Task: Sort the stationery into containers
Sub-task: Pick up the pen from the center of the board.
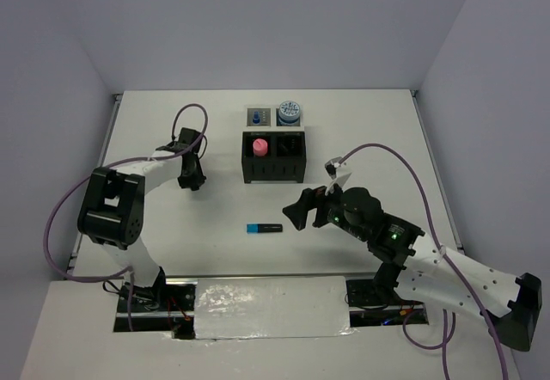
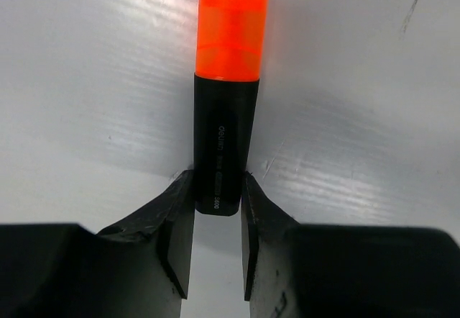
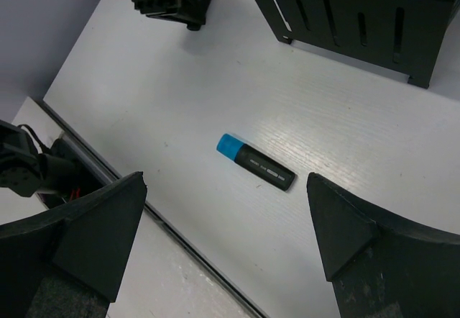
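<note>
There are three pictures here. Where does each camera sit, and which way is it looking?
Top external: above and behind, looking down at the table; left arm and right arm show.
Left wrist: on the left arm, looking along its left hand, shut on the orange-capped highlighter.
Right wrist: on the right arm, looking down past its open right hand at the blue-capped highlighter.
Shared: top and right wrist both show the blue-capped highlighter.

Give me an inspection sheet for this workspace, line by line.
Surface: white table, nothing spilled seen.
Job's things: blue-capped highlighter loose before the black box; pink-capped item in its left compartment; blue item in left grey tray; patterned roll in right grey tray.
Clutter: nothing seen.
Grippers: left gripper, jaws shut on orange-capped highlighter; right gripper, jaws open, empty.
Cables: purple cables loop from both arms.
Surroundings: plain walls on three sides.
</note>
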Robot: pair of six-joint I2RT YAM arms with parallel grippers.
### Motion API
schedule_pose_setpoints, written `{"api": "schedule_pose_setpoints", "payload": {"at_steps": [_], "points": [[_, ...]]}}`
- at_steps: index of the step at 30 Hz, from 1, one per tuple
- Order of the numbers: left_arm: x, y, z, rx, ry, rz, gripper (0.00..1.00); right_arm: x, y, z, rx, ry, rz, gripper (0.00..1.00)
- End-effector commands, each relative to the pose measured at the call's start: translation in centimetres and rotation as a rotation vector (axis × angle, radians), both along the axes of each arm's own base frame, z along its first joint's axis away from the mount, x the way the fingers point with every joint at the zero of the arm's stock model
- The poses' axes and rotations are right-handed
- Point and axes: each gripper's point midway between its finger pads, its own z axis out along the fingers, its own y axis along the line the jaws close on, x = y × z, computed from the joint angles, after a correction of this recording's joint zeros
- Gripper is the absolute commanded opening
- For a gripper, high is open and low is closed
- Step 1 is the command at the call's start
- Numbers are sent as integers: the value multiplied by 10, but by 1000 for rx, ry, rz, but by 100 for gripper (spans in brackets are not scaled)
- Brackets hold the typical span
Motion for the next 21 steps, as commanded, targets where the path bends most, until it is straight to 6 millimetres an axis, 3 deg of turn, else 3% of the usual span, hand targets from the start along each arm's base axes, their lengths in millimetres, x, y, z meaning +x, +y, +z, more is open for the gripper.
{"api": "schedule_pose_setpoints", "payload": {"at_steps": [1, 3, 4, 5, 6, 8, 9, 11, 14, 15, 18, 20, 21], "points": [[-17, -10, 13, -43, -34, -7, 0, 7, 10, 23, 76, -50, 16, 100], [-26, -20, 26, -58, -79, -15, 0, 14, 10, 27, 93, -54, 4, 100], [-26, -26, 49, -82, -154, -22, 0, 16, 12, 35, 116, -63, 4, 100], [-32, -31, 54, -95, -189, -36, 0, 24, 10, 37, 130, -53, -24, 100], [-36, -47, 81, -138, -281, -71, 0, 29, 11, 45, 151, -58, -39, 100], [-49, -63, 95, -180, -356, -117, 0, 41, 10, 53, 195, -42, -105, 100], [-58, -80, 119, -239, -437, -173, 0, 42, 13, 59, 213, -39, -106, 100], [-74, -94, 124, -303, -489, -231, 0, 48, 25, 74, 271, -49, -99, 100], [-93, -120, 158, -444, -634, -376, 0, 52, 45, 92, 329, -43, -64, 100], [-100, -128, 180, -507, -709, -432, 0, 51, 51, 101, 346, -49, -46, 100], [-112, -133, 198, -547, -783, -510, 0, 48, 72, 116, 369, -67, 16, 98], [-117, -140, 207, -580, -807, -564, 0, 50, 82, 110, 332, -52, 9, 95], [-119, -142, 208, -583, -807, -586, 0, 52, 86, 118, 336, -60, -2, 94]]}}
